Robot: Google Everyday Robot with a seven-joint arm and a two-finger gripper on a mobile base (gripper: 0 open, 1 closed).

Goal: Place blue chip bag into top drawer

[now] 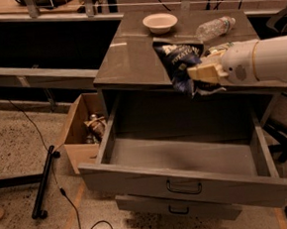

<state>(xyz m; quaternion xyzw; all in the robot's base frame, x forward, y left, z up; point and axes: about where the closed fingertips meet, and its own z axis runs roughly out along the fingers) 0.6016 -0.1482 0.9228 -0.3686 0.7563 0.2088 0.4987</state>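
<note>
Nearest the camera, the shallower lower drawer [155, 205] stands slightly pulled out beneath the top drawer [138, 179], so only its front and small handle show and its inside is hidden. The top drawer is pulled far out, with its dark wire handle [184, 187] centred on the front and its grey floor and side walls in open view. To the left, a black cable [77, 221] trails over the speckled floor beside a black bar [44, 181]. Just beyond these an open cardboard box [77, 151] sits against the cabinet's side and holds a few crumpled items [95, 128] that cannot be identified. Above the rear of the open drawer, the gripper [194, 73] reaches in from the right on its white arm [263, 60], level with the front edge of the cabinet top [129, 58]. Its tan fingers [207, 71] are clamped on the blue chip bag [179, 64]. The bag hangs tilted, its upper part in front of the cabinet top and its lower end drooping past the front edge, above the back of the drawer and not inside it. Farther back on the cabinet top a clear plastic bottle [216, 27] lies on its side, and to its left, well apart from it, stands a pale bowl [160, 21] whose contents cannot be made out.
</note>
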